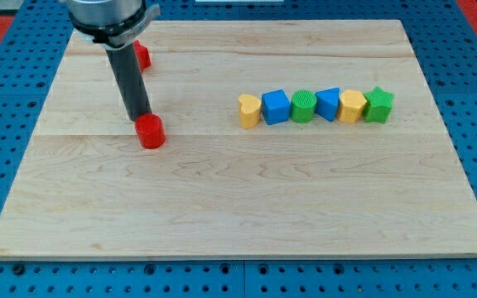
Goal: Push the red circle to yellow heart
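My tip touches the red circle from its upper left; no fingers fitted. Pushing stage: next, drive rightward to the yellow heart.

You can see only a sliver of a second red block at the upper left of the frame; the dark rod covers most of it, so its shape is unreadable. The arm's grey housing is cut off by the top edge, and my tip meets the red circle block so closely that its very end is hard to separate.
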